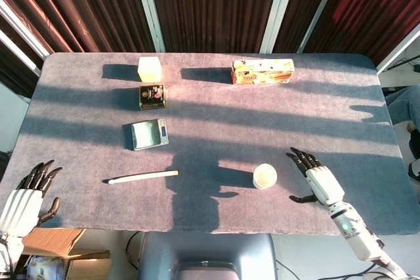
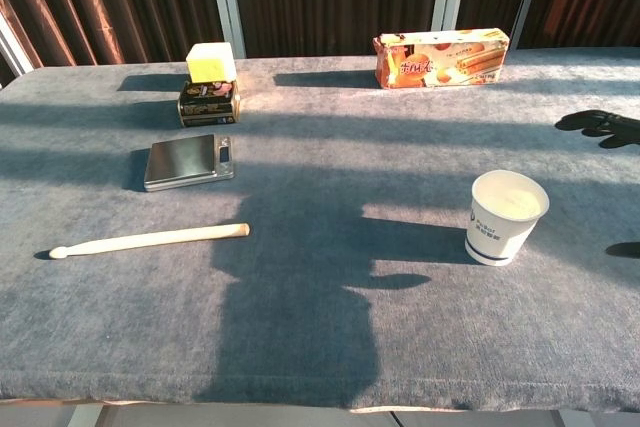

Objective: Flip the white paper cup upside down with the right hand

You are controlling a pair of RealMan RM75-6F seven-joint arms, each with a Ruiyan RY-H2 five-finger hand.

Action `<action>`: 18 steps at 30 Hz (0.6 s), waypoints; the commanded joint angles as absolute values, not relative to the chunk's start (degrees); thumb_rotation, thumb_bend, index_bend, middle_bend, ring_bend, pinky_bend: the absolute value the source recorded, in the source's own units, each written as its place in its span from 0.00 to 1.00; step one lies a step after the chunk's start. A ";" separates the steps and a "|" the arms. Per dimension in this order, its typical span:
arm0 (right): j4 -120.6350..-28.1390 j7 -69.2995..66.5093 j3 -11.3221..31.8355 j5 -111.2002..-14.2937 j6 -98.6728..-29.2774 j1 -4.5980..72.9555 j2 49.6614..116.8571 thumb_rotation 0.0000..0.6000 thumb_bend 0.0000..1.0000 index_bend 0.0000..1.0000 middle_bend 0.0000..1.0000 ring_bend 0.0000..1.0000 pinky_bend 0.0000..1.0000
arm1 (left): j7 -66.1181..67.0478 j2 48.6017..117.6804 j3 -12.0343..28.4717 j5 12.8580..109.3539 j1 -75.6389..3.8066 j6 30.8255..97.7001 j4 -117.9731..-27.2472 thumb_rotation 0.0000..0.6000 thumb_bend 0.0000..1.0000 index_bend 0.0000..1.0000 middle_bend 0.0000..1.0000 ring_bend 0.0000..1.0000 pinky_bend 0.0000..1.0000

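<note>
The white paper cup (image 1: pixel 265 176) stands upright, mouth up, near the front edge of the table, right of centre; the chest view shows blue print on the cup (image 2: pixel 505 217). My right hand (image 1: pixel 315 176) hovers just right of it with its fingers spread and nothing in it, a small gap away from the cup. In the chest view only the right hand's dark fingertips (image 2: pixel 600 125) show, at the right edge. My left hand (image 1: pixel 29 196) hangs off the table's front left corner, fingers apart and holding nothing.
A wooden stick (image 1: pixel 142 176) lies front left. Behind it are a small metal scale (image 1: pixel 148 134), a dark tin (image 1: pixel 151 96) and a pale yellow block (image 1: pixel 149 68). An orange biscuit box (image 1: pixel 262 71) lies at the back. The grey table (image 1: pixel 216 116) carries long shadows.
</note>
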State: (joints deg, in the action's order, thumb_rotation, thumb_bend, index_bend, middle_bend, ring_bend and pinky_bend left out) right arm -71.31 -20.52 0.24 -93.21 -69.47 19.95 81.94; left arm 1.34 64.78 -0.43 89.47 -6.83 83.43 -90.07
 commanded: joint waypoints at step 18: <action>-57.09 -29.69 1.75 -93.46 -69.36 25.99 95.47 1.00 0.21 0.43 0.34 0.39 0.51 | 0.70 64.27 -0.53 89.40 -6.65 83.36 -90.41 1.00 0.45 0.16 0.08 0.00 0.23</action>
State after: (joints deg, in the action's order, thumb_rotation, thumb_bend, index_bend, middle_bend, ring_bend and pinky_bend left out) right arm -57.90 -29.71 1.53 -93.63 -68.77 25.89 94.76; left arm 0.69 64.28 -0.52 89.40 -6.65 83.37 -90.40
